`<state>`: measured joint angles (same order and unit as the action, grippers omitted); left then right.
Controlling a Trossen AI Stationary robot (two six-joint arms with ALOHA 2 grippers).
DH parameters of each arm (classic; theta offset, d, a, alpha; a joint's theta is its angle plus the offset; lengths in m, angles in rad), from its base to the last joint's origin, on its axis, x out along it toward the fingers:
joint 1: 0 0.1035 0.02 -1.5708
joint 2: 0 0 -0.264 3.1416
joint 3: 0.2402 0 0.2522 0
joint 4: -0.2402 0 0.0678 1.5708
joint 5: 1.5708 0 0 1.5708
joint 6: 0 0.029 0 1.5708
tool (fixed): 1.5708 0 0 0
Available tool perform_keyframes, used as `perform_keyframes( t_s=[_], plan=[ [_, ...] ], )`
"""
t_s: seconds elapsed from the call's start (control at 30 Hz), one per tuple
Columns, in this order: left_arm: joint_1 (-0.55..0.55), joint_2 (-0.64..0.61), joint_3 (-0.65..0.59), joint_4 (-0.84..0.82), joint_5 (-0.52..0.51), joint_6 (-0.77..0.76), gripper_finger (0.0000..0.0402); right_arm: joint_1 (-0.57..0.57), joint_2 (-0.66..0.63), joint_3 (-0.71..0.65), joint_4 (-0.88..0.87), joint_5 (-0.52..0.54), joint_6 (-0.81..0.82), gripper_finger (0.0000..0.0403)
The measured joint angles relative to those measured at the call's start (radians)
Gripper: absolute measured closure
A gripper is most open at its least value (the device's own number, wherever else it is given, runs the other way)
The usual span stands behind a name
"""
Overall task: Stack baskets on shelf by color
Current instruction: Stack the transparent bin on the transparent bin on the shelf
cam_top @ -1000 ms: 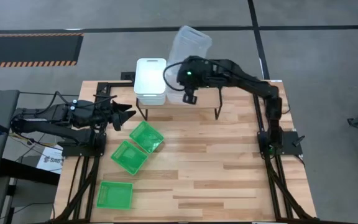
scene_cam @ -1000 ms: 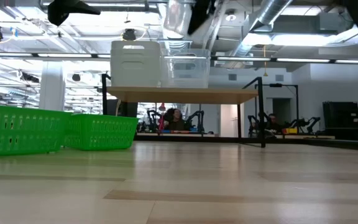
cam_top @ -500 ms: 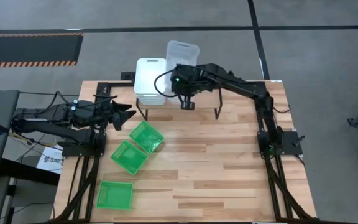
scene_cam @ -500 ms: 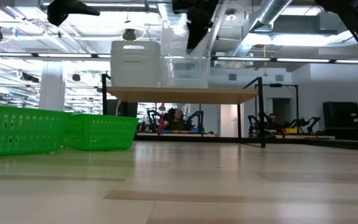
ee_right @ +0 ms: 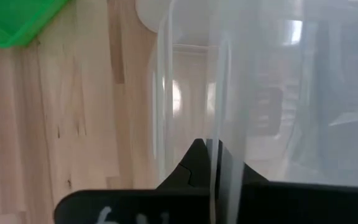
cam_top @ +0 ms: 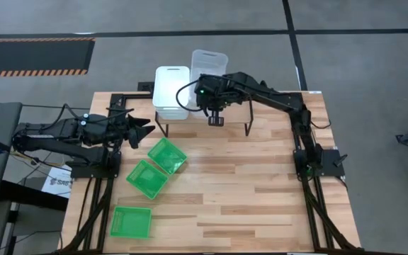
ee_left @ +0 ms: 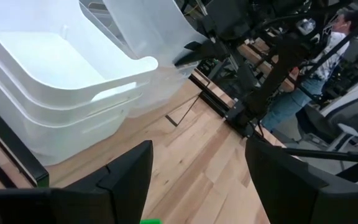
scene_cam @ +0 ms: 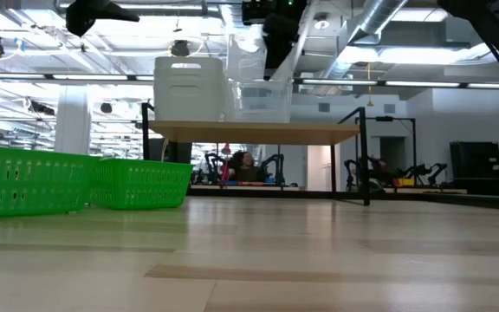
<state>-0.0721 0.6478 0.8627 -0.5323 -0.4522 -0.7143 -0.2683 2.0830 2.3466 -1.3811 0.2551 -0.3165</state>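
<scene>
Shelf (cam_top: 239,106) top mostly hidden under baskets, right arm.

My right arm reaches in from the frame's right toward upper centre, right gripper (cam_top: 214,113) pinched shut. My left arm waits at left, left gripper (cam_top: 146,132) spread wide.

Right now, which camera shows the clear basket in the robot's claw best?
The left wrist view: the clear basket hangs tilted beside the white stack. The high view shows only its top, the low view its side, and the right wrist view its wall pinched by the right gripper.
</scene>
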Motion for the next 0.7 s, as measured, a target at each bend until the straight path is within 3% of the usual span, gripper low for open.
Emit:
perform_keyframes(
  t_s=[0.5,0.7],
  plan=[
    [0.0,0.0,0.0,0.0,-0.002,-0.005,0.0157,-0.035,0.0,0.0,-0.029,-0.026,-0.056,0.04],
    [0.0,0.0,0.0,0.0,-0.004,-0.005,0.0157,-0.053,0.0,0.0,-0.029,-0.025,-0.097,0.0379]
  ],
)
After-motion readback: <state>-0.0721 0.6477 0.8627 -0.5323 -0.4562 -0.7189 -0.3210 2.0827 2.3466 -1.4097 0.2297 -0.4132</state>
